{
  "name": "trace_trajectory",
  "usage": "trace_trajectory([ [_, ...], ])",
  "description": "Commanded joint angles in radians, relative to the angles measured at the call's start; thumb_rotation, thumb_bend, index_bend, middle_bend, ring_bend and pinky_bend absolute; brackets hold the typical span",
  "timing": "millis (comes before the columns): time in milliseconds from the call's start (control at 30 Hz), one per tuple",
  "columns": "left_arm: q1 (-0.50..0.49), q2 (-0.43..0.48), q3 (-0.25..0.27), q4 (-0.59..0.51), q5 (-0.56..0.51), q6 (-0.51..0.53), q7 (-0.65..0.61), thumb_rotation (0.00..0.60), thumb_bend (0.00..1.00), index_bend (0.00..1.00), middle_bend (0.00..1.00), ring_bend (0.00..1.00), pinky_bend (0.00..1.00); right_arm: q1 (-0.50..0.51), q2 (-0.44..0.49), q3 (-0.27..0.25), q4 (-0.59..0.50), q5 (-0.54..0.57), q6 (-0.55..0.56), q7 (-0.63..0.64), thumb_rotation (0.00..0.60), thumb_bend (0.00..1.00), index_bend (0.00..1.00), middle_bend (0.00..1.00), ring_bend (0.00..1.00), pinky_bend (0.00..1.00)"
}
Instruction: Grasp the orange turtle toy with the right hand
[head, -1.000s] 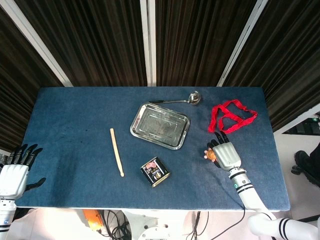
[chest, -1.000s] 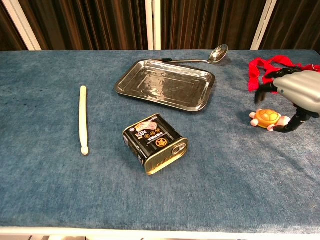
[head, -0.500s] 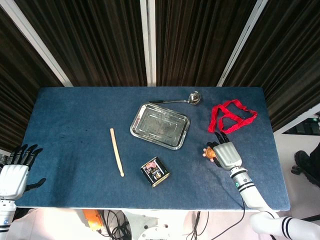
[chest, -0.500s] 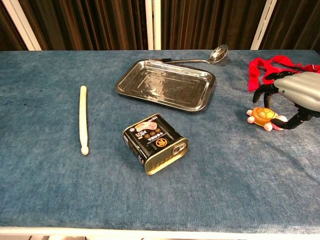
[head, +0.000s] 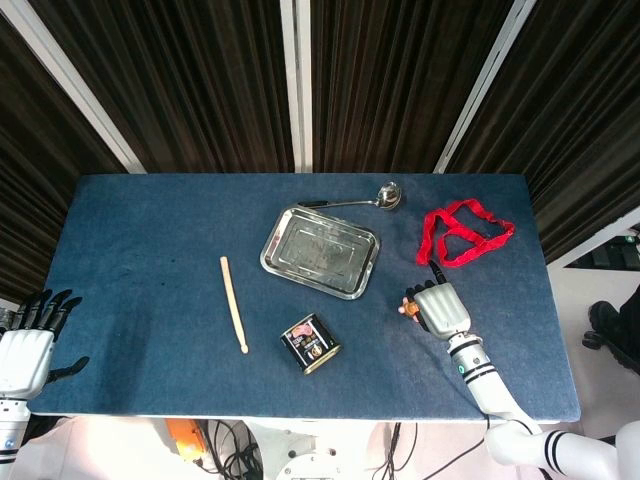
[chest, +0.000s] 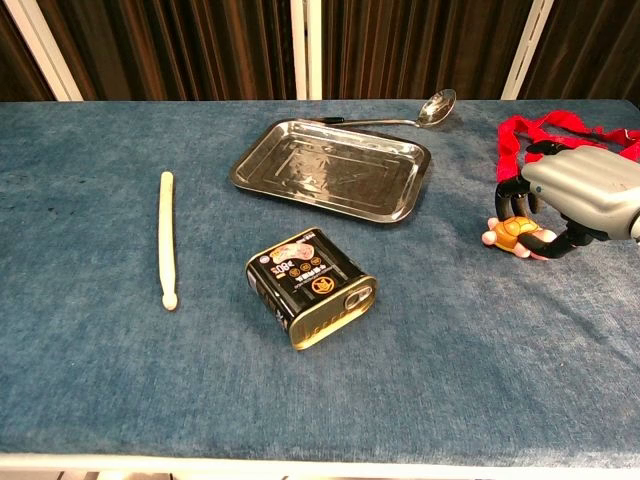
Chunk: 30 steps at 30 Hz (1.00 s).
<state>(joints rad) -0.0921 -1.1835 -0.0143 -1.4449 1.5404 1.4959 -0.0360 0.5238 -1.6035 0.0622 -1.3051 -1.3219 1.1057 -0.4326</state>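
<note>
The orange turtle toy is seen on the blue table, just below the red strap, with the right hand beside it, on its right, fingers curled around its sides; whether it is firmly gripped cannot be told

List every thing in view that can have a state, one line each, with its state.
orange turtle toy: on the table, upright, fingers curled around it
right hand: beside the turtle, on its right, fingers closing on it
left hand: off the table's near left corner, fingers apart, holding nothing
can: lying on its side, lid unopened
steel tray: flat, empty
ladle: lying behind the tray
wooden stick: lying flat
red strap: loose, untidy loop
</note>
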Motion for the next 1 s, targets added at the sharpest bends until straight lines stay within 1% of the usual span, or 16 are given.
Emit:
trace_trajectory([
  [33, 0.001, 0.000, 0.000, 0.001, 0.001, 0.002, -0.001, 0.600, 0.11, 0.16, 0.09, 0.00, 0.04, -0.007, -0.021, -0.006, 0.031, -0.027, 0.021, 0.028, 0.600, 0.47, 1.00, 0.96, 0.51, 0.00],
  [133, 0.002, 0.001, 0.000, -0.001, 0.004, 0.006, 0.000, 0.600, 0.12, 0.16, 0.09, 0.00, 0.04, -0.012, -0.014, -0.011, 0.032, -0.037, 0.020, 0.047, 0.600, 0.41, 0.99, 0.94, 0.49, 0.00],
  [167, 0.002, 0.001, 0.000, -0.002, 0.004, 0.006, 0.001, 0.600, 0.11, 0.16, 0.09, 0.00, 0.04, -0.013, -0.007, -0.013, 0.028, -0.037, 0.016, 0.048, 0.600, 0.36, 0.94, 0.91, 0.46, 0.00],
  [200, 0.001, 0.002, 0.000, -0.003, 0.005, 0.006, 0.002, 0.600, 0.12, 0.16, 0.09, 0.00, 0.04, -0.015, 0.006, -0.014, 0.017, -0.031, 0.008, 0.045, 0.600, 0.30, 0.83, 0.84, 0.41, 0.00],
  [300, 0.000, 0.002, -0.001, -0.007, 0.007, 0.008, 0.007, 0.600, 0.11, 0.16, 0.09, 0.00, 0.04, -0.026, 0.040, -0.005, -0.026, -0.015, 0.012, 0.049, 0.600, 0.12, 0.40, 0.58, 0.22, 0.00],
  [333, 0.000, 0.003, -0.001, -0.009, 0.008, 0.008, 0.008, 0.600, 0.11, 0.16, 0.09, 0.00, 0.04, -0.033, 0.051, -0.002, -0.045, -0.010, 0.018, 0.058, 0.600, 0.09, 0.31, 0.53, 0.18, 0.00],
  [367, 0.000, 0.003, -0.002, -0.010, 0.008, 0.009, 0.009, 0.600, 0.11, 0.16, 0.09, 0.00, 0.04, -0.040, 0.064, -0.001, -0.066, -0.009, 0.025, 0.067, 0.600, 0.06, 0.19, 0.46, 0.12, 0.00],
  [400, 0.000, 0.003, -0.002, -0.013, 0.009, 0.010, 0.011, 0.600, 0.11, 0.16, 0.09, 0.00, 0.04, -0.049, 0.083, -0.002, -0.090, -0.009, 0.035, 0.075, 0.600, 0.04, 0.10, 0.36, 0.06, 0.00],
  [433, -0.001, 0.002, -0.003, -0.015, 0.009, 0.011, 0.013, 0.600, 0.11, 0.16, 0.09, 0.00, 0.04, -0.055, 0.096, -0.003, -0.106, -0.014, 0.046, 0.079, 0.600, 0.03, 0.03, 0.26, 0.02, 0.00],
  [467, -0.001, 0.002, -0.004, -0.016, 0.009, 0.011, 0.015, 0.600, 0.11, 0.16, 0.09, 0.00, 0.04, -0.061, 0.107, -0.004, -0.118, -0.020, 0.057, 0.084, 0.600, 0.02, 0.00, 0.18, 0.00, 0.00],
  [533, -0.002, 0.001, -0.005, -0.022, 0.010, 0.012, 0.020, 0.600, 0.12, 0.16, 0.09, 0.00, 0.04, -0.075, 0.131, -0.006, -0.145, -0.026, 0.073, 0.100, 0.600, 0.01, 0.00, 0.05, 0.00, 0.00],
  [600, -0.002, 0.002, -0.005, -0.032, 0.012, 0.014, 0.028, 0.600, 0.12, 0.16, 0.09, 0.00, 0.04, -0.091, 0.162, -0.008, -0.183, -0.017, 0.082, 0.101, 0.600, 0.00, 0.00, 0.00, 0.00, 0.00],
  [667, -0.001, 0.006, -0.005, -0.044, 0.014, 0.019, 0.034, 0.600, 0.11, 0.16, 0.09, 0.00, 0.04, -0.113, 0.196, -0.015, -0.227, -0.029, 0.116, 0.104, 0.600, 0.00, 0.00, 0.00, 0.00, 0.00],
  [833, 0.007, 0.022, -0.007, -0.056, 0.010, 0.030, 0.040, 0.600, 0.12, 0.16, 0.09, 0.00, 0.04, -0.237, 0.303, -0.062, -0.294, -0.157, 0.341, 0.184, 0.600, 0.01, 0.00, 0.00, 0.00, 0.00],
  [900, 0.010, 0.026, -0.007, -0.052, 0.007, 0.031, 0.034, 0.600, 0.11, 0.16, 0.09, 0.00, 0.04, -0.290, 0.339, -0.077, -0.294, -0.173, 0.410, 0.217, 0.600, 0.01, 0.00, 0.00, 0.00, 0.00],
  [1000, 0.014, 0.025, -0.005, -0.042, 0.014, 0.040, 0.028, 0.600, 0.11, 0.16, 0.09, 0.00, 0.04, -0.349, 0.370, -0.090, -0.281, -0.152, 0.455, 0.266, 0.600, 0.02, 0.00, 0.00, 0.00, 0.00],
])
